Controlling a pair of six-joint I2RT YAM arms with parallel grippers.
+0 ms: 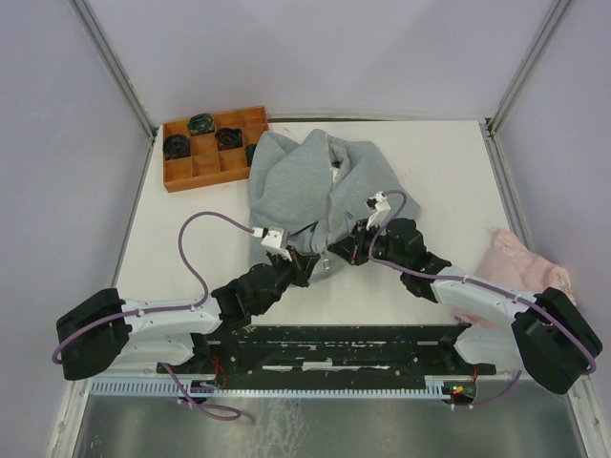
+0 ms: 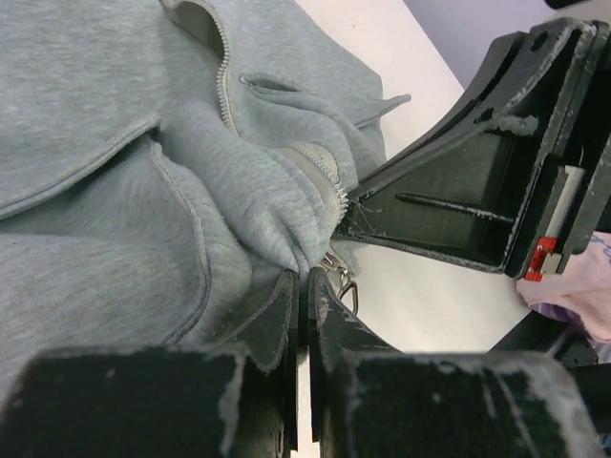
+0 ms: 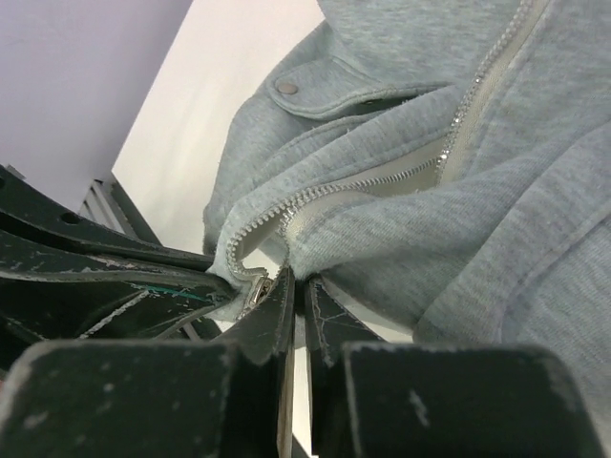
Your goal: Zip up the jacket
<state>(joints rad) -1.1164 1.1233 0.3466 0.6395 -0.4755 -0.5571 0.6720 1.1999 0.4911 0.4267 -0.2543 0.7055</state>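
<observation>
Grey fleece fills most of what you see from either wrist. The jacket [image 1: 304,176] lies spread on the white table [image 1: 172,243], stretching away from both grippers, with its bottom hem bunched up right at their tips.

The left gripper [image 2: 307,279] has its jaws pressed together, and a fold of the hem comes down into them, so it looks to be pinching the cloth at the bottom corner. Just to the right of its tips hangs a small metal zip pull [image 2: 341,279]. Beyond that, very close, is the black body of the other arm.

The right gripper [image 3: 298,282] faces it from the opposite side. Its jaws are closed to a thin slit. The folded hem rests on their tips, but I cannot tell whether they actually nip it. The metal pull sits just left of its left finger. From there the zip teeth [image 3: 329,191] run up and away to the right, the two sides parted near the hem. A round snap [image 3: 284,87] shows on a pocket flap further beyond the tips.

From above, the two grippers sit close together at the jacket's near edge, nearly touching. Well off to the right gripper's right, at the table's edge, lies a pale pink cloth [image 1: 516,260]. Far beyond the left gripper and to its left stands an orange tray [image 1: 178,181] with dark items in some of its compartments, its corner just beside the jacket's shoulder.
</observation>
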